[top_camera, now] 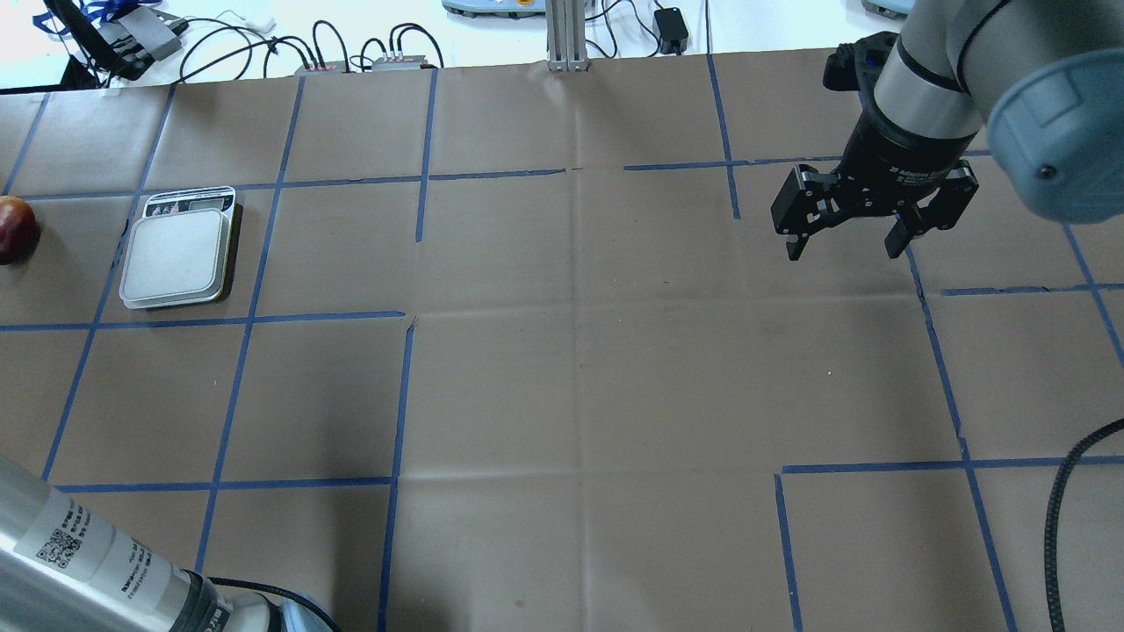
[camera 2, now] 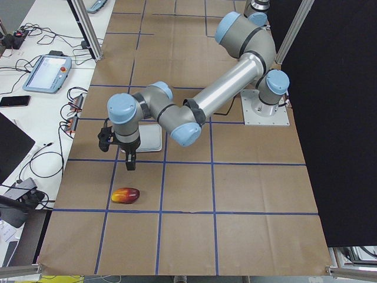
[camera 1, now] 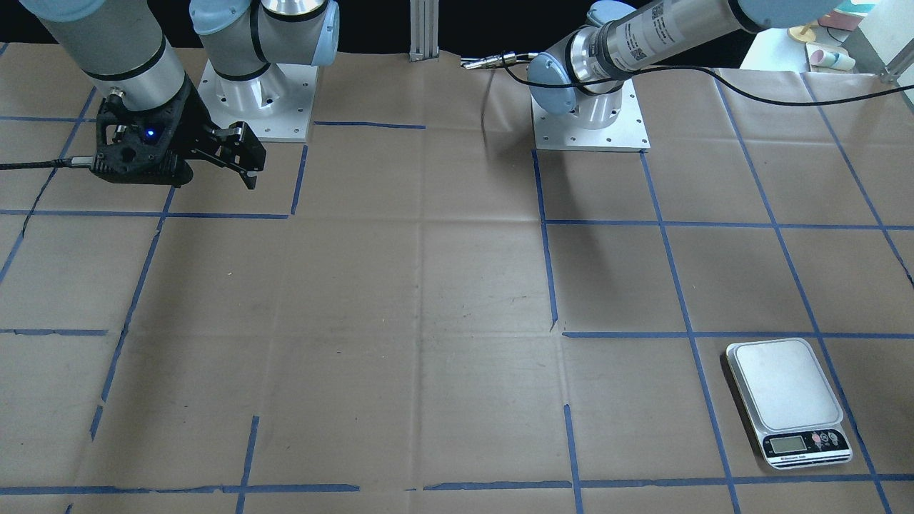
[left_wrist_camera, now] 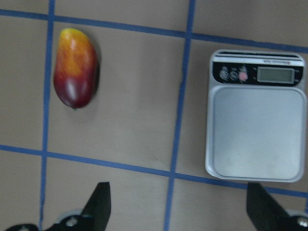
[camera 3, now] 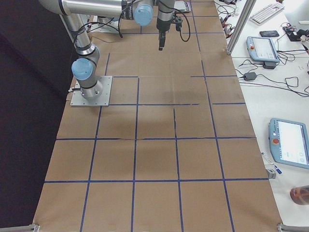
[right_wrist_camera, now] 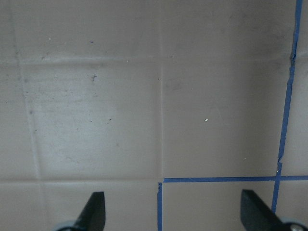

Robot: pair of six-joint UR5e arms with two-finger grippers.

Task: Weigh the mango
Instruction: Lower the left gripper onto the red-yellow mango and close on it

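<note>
The mango (left_wrist_camera: 76,67) lies on the brown paper, dark red at one end and orange-yellow at the other. It also shows in the exterior left view (camera 2: 125,195) and at the overhead view's left edge (top_camera: 13,230). A silver kitchen scale (left_wrist_camera: 257,115) with an empty pan sits beside it, also in the overhead (top_camera: 180,259) and front views (camera 1: 785,400). My left gripper (left_wrist_camera: 180,211) is open and empty, above the table between mango and scale (camera 2: 116,154). My right gripper (top_camera: 843,241) is open and empty, far from both (camera 1: 246,157) (right_wrist_camera: 174,216).
The table is covered in brown paper with a blue tape grid (top_camera: 404,395). Both arm bases (camera 1: 589,118) stand at the robot's edge. A metal post (top_camera: 566,35) rises at the far edge. Cables and tablets lie on the white side bench (camera 3: 289,142).
</note>
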